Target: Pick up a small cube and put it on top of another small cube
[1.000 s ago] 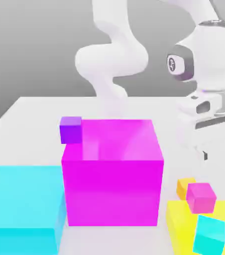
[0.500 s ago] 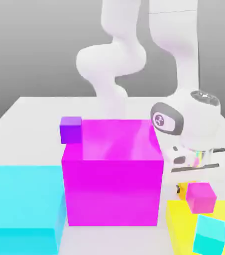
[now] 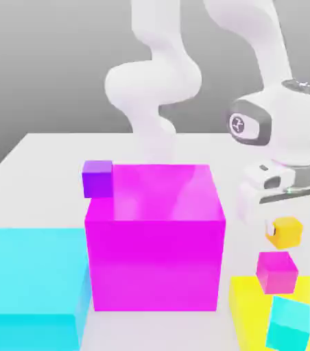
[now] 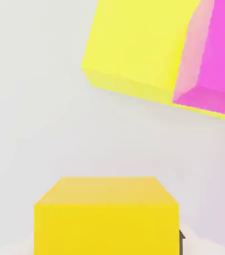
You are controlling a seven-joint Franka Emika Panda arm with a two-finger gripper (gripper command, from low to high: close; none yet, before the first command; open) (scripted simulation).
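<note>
Lifted since earlier: small orange-yellow cube [image 3: 284, 232], clamped in your gripper [image 3: 282, 233], lower right of frame. Still left: placing it on small magenta cube [image 3: 277, 270].

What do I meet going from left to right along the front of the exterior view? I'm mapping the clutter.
Large cyan block → large magenta block → large yellow block. The cubes over the yellow block overlap, so I leave them out.
</note>
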